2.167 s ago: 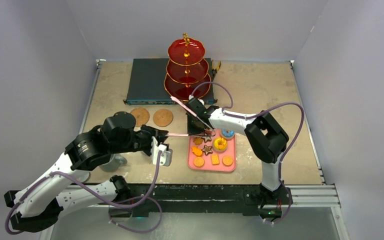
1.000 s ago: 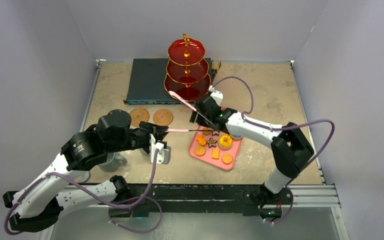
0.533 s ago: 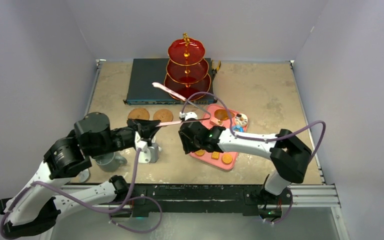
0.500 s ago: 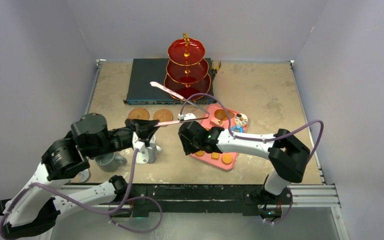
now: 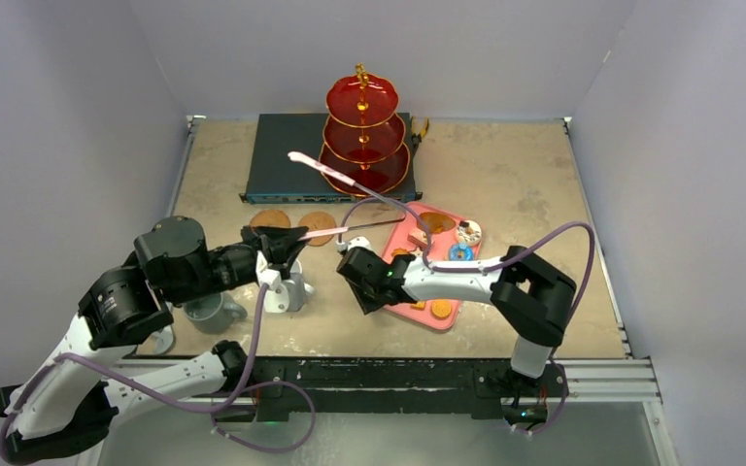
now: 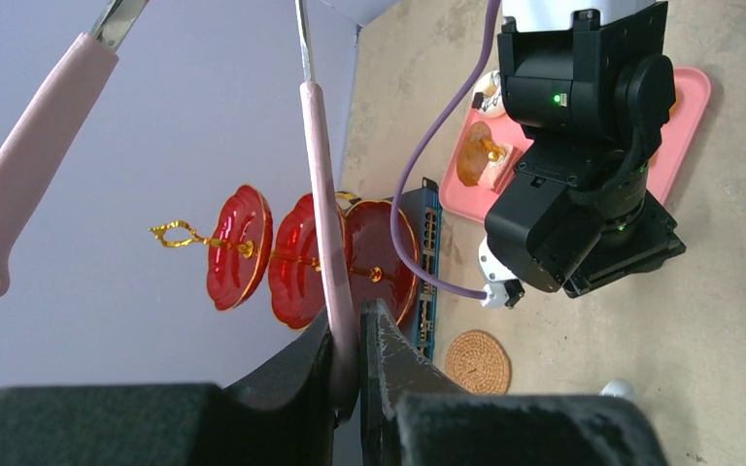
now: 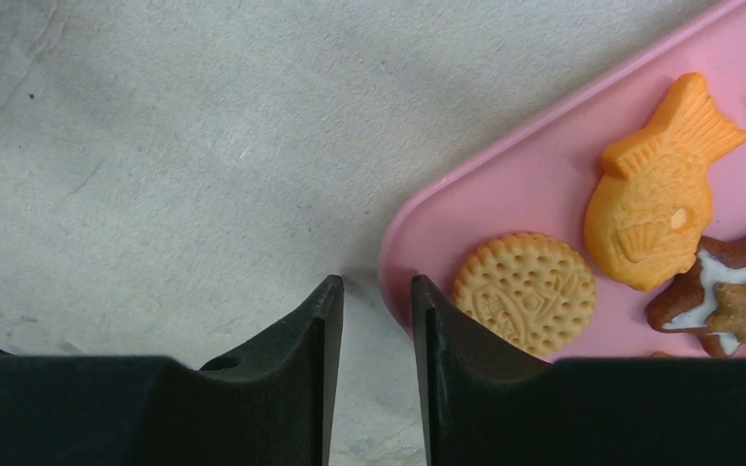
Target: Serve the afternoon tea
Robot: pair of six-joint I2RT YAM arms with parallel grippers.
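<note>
The red three-tier stand [image 5: 362, 136] stands at the back, empty. My left gripper [image 5: 287, 243] is shut on one pink arm of a pair of tongs [image 6: 322, 194] and holds them in the air; the other arm [image 5: 325, 173] sticks out toward the stand. My right gripper [image 7: 377, 282] is open by a narrow gap and empty, low at the near left corner of the pink tray [image 7: 534, 155]. Toy pastries lie on the tray: a round biscuit [image 7: 525, 291], an orange fish [image 7: 656, 199], a blue donut [image 5: 459, 252]. Two cork coasters [image 5: 270, 219] [image 5: 319, 223] lie left of the tray. The grey mug [image 5: 209, 311] stands under my left arm.
A flat dark blue box [image 5: 287, 155] lies behind the coasters, under the stand. A white curved shape [image 5: 162, 340] beside the grey mug is mostly hidden by my left arm. Purple cables arch over the tray. Walls close the table's back and sides.
My right gripper moved to the tray's near left corner. The tray shifted back-right and turned. My left arm rose with the tongs.
</note>
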